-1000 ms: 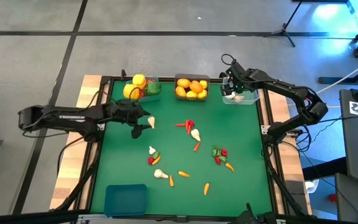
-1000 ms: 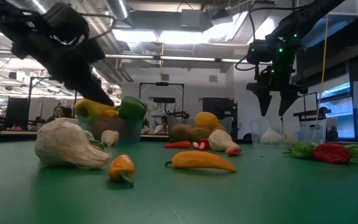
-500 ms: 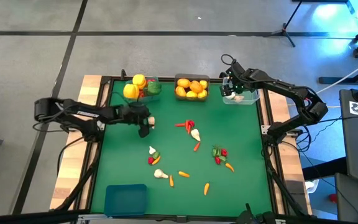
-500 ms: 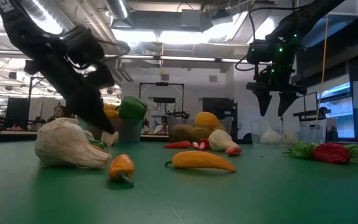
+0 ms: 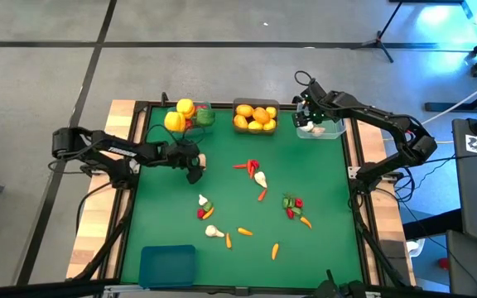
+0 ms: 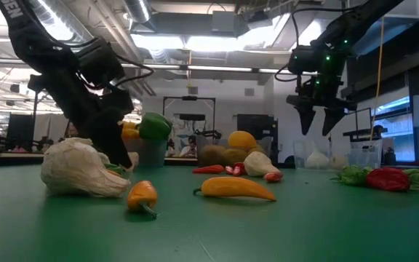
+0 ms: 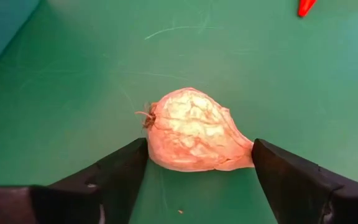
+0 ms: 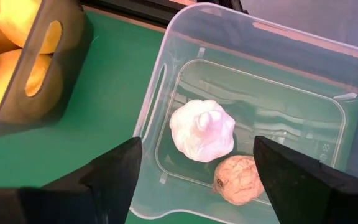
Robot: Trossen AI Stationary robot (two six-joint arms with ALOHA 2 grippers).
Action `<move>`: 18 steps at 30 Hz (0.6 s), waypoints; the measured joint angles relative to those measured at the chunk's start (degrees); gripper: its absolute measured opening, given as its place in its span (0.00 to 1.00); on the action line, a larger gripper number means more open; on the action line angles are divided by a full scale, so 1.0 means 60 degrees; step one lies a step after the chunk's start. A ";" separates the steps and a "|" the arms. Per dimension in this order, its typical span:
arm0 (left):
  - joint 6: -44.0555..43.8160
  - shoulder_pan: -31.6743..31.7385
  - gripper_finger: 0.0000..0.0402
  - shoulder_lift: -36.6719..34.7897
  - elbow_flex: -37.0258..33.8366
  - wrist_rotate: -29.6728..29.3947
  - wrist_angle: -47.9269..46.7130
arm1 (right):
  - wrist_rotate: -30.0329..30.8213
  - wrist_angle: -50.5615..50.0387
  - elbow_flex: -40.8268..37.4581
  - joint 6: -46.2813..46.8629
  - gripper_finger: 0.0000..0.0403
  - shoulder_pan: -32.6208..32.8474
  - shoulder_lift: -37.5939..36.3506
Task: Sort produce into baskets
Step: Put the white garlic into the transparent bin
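Observation:
A white-pink garlic bulb point(image 7: 194, 132) lies on its side on the green mat, left of centre point(image 5: 202, 162). My left gripper point(image 7: 197, 163) point(image 5: 195, 168) is down at it, one finger at each end. My right gripper point(image 8: 197, 155) point(image 5: 308, 121) hangs open above the clear basket point(image 5: 325, 131), which holds two garlic bulbs point(image 8: 202, 130). At the far edge, peppers fill the teal basket point(image 5: 190, 117) and oranges and lemons fill the dark grey basket point(image 5: 255, 117). The blue basket point(image 5: 167, 265) stands near left. My left gripper has the garlic bulb between its two fingers, one at the stem end point(image 7: 149, 148) and one at the pointed end point(image 7: 248, 157). The fingers slant down from the table's left side. The bulb lies on the mat.
Loose produce is strewn over the mat's middle: red chillies point(image 5: 251, 165), another garlic bulb point(image 5: 260, 178), small peppers point(image 5: 291, 204) and a garlic bulb near the front point(image 5: 214, 232).
My left gripper has sunk to the mat and rolled, coming down over the garlic bulb, and its arm has folded in from the table's left. The bulb has stayed where it was.

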 joint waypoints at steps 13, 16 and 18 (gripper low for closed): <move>-0.1204 0.0000 0.43 0.0017 -0.0015 0.0026 0.0458 | -0.0586 0.1407 0.0000 -0.0025 0.75 0.1191 0.0004; -0.1258 0.0000 0.38 0.0017 -0.0015 0.0036 0.0465 | -0.0583 0.1839 0.0000 -0.0025 0.75 0.1476 0.0004; -0.1275 0.0000 0.35 0.0017 -0.0015 0.0040 0.0465 | -0.0583 0.2032 0.0000 -0.0008 0.75 0.1647 0.0004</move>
